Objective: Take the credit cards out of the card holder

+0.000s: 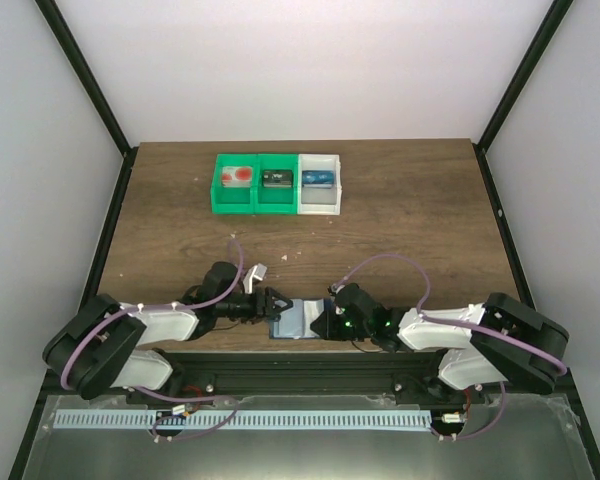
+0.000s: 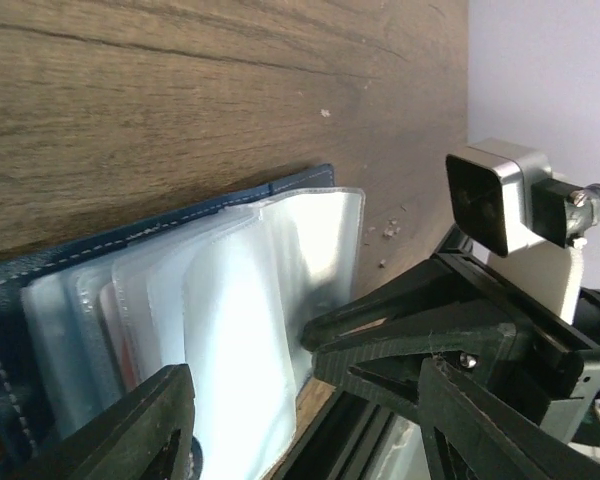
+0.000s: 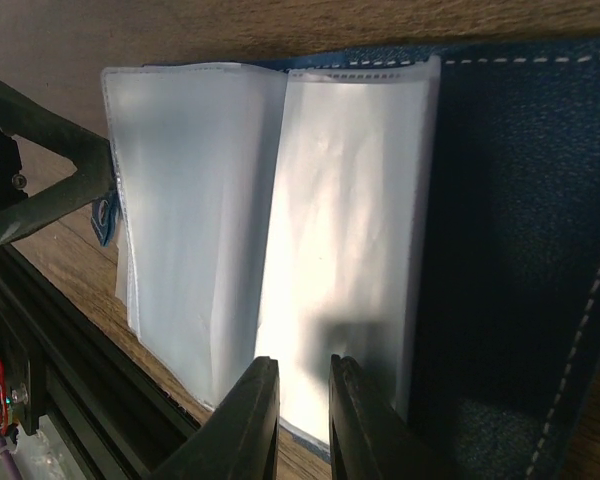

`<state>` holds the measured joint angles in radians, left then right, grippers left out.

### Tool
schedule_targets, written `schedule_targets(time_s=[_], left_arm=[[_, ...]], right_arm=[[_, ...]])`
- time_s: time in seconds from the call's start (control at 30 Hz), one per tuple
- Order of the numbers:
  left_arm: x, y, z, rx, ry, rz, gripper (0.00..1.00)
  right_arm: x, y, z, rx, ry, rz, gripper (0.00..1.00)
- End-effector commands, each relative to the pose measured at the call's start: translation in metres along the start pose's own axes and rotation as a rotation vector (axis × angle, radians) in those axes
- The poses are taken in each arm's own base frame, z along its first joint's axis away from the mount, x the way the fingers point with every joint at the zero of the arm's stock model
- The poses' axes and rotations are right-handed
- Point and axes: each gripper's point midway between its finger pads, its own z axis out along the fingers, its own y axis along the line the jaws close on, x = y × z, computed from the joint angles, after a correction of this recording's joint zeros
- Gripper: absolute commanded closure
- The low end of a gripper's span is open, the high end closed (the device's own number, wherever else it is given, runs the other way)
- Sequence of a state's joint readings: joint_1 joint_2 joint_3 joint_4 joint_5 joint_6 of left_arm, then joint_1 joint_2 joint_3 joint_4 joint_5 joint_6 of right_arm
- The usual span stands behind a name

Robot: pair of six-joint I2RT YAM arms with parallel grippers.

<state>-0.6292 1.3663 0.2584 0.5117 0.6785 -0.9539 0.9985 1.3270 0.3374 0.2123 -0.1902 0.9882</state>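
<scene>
- Left claw [image 2: 305, 410] stands wide apart at the card holder's [image 2: 40, 300] clear sleeves, one finger [image 2: 130, 425] low against them, nothing clamped.
- Right claw [image 3: 302, 415] is almost together, a thin slit left, tips over a sleeve; whether it pinches I cannot tell.
- Between both claws the card holder lies open at the table's [image 1: 170, 210] near edge.
- Credit cards [image 1: 238, 175] sit in the green bin [image 1: 220, 208] towards the far edge.

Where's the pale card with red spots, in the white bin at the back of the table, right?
No. The top external view shows the pale card with red spots in the left compartment of the green bin at the back of the table; the white bin holds a blue item.
</scene>
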Motion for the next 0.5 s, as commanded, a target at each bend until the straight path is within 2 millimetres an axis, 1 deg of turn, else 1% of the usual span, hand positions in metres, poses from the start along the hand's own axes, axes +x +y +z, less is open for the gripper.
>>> schedule_targets(time_s=[0.0,0.17,0.47], left_arm=[[-0.006,0.0049,-0.0036,-0.082,-0.023,0.065,0.36],[-0.006,0.0075,-0.0062,-0.103,-0.031,0.072,0.33],[-0.0048,0.0085,-0.0012,-0.085,-0.014,0.057,0.32]], right_arm=[[0.0034,0.0,-0.0019,-0.002,0.001,-0.002,0.83],[0.0031,0.0004,-0.0023,-0.005,-0.002,-0.003,0.84],[0.003,0.0004,-0.0035,-0.007,-0.005,-0.001,0.84]])
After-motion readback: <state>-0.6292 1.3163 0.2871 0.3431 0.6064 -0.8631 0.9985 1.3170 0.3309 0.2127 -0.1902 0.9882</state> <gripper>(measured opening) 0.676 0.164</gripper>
